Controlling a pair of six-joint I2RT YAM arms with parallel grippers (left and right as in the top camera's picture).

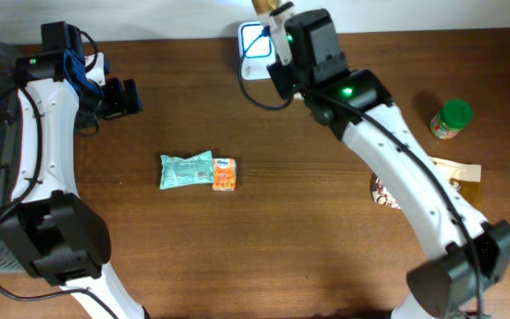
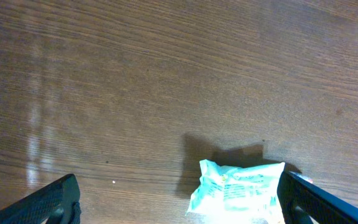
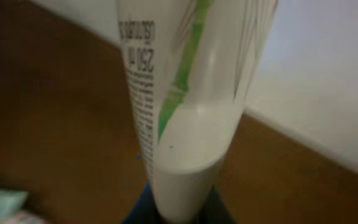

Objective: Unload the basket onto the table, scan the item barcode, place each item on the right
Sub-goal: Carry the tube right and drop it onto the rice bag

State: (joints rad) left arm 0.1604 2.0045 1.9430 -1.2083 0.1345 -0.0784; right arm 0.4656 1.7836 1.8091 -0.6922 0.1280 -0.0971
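Closest to the lens were my left fingers (image 2: 48,202), dark shapes at the two bottom corners of the left wrist view. They were spread as wide as they go and held nothing. Between and just beyond them lay a pale green packet (image 2: 238,190) on the wooden table (image 2: 135,81). From above, a small orange carton (image 1: 225,175) sat touching the packet's right end. Further right, at the back edge of the table, stood what I took for the white scanner (image 1: 253,42), with its blue glow. My right gripper (image 3: 179,210) was clamped shut on the lower end of a white tube (image 3: 185,93) with a green stripe. It held the tube up just beside the scanner, as seen from above. Well to the right stood a green-lidded jar (image 1: 452,120) and a brown packet (image 1: 457,168), both apart from the work.

I saw small print on the tube but no barcode, so I could not tell which way the code faced. That was my chief worry. If the bars faced away from the scanner window, or the tube's curve bent them, no read would come. The grip was on a narrow, smooth end, so any twist of the wrist to turn the tube might let it slide or swing loose. The arm also hung close over the scanner, and a careless dip could knock it.
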